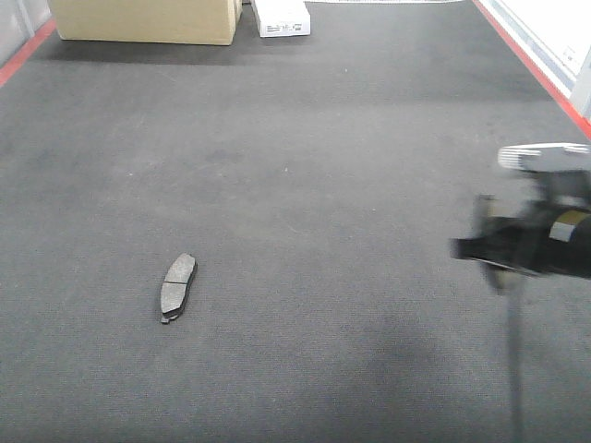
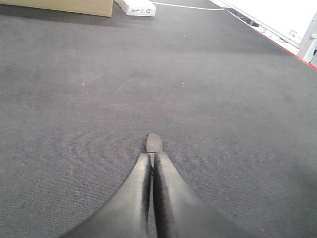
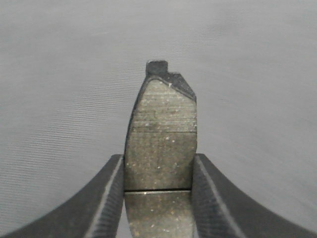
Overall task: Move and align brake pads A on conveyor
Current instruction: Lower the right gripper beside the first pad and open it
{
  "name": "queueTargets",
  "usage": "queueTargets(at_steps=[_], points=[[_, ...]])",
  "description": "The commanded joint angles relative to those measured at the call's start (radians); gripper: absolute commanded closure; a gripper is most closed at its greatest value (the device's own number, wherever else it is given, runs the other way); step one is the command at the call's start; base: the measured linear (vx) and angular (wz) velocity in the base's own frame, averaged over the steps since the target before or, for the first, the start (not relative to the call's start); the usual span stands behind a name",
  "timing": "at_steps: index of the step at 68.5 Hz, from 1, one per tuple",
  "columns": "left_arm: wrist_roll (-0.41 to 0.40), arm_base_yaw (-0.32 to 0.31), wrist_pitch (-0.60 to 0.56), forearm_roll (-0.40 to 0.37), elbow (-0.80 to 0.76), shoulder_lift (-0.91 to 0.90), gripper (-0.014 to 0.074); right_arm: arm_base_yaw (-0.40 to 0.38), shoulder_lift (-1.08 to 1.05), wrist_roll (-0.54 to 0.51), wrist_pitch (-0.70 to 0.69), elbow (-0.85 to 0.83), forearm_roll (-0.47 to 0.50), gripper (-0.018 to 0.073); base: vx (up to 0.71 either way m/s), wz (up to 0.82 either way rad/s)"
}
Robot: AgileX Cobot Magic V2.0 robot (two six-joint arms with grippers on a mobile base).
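Observation:
One brake pad [image 1: 178, 287] lies flat on the dark grey conveyor [image 1: 305, 138], left of centre, with nothing touching it. In the left wrist view its tip [image 2: 154, 143] shows just past my left gripper [image 2: 150, 154], whose fingers are shut together with nothing between them. That gripper is out of the front view. My right gripper [image 3: 158, 158] is shut on a second brake pad [image 3: 161, 119], gripped across its width near the centre groove and held above the belt. In the front view the right gripper [image 1: 489, 247] is blurred at the right edge.
A cardboard box [image 1: 148, 20] and a small white box [image 1: 282, 17] stand at the belt's far end. Red frame edges run along the right [image 1: 540, 69] and far left [image 1: 23, 51] sides.

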Motion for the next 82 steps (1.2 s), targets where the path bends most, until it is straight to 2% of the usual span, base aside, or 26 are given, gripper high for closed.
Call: queueTargets(at_steps=[1, 11, 18, 34, 62, 70, 82], points=[[-0.001, -0.005, -0.064, 0.005, -0.025, 0.012, 0.0602, 0.068, 0.071, -0.005, -0.041, -0.11, 0.024, 0.0447, 0.0, 0.0], [-0.001, -0.005, -0.064, 0.005, -0.025, 0.012, 0.0602, 0.124, 0.21, 0.024, 0.049, -0.226, 0.093, 0.0447, 0.0, 0.0], [-0.001, -0.005, -0.064, 0.005, -0.025, 0.012, 0.0602, 0.124, 0.288, 0.054, 0.073, -0.282, 0.13, 0.0446, 0.0, 0.0], [-0.001, -0.005, -0.064, 0.005, -0.025, 0.012, 0.0602, 0.123, 0.389, 0.054, 0.093, -0.332, 0.209, 0.0442, 0.0, 0.0], [-0.001, -0.005, -0.064, 0.005, -0.025, 0.012, 0.0602, 0.123, 0.471, 0.054, 0.038, -0.34, 0.214, 0.0423, 0.0, 0.0], [-0.001, -0.005, -0.064, 0.005, -0.025, 0.012, 0.0602, 0.123, 0.471, 0.054, 0.033, -0.34, 0.214, 0.0352, 0.0, 0.0], [-0.001, -0.005, -0.064, 0.005, -0.025, 0.012, 0.0602, 0.123, 0.471, 0.08, 0.035, -0.34, 0.214, 0.0154, 0.0, 0.0]])
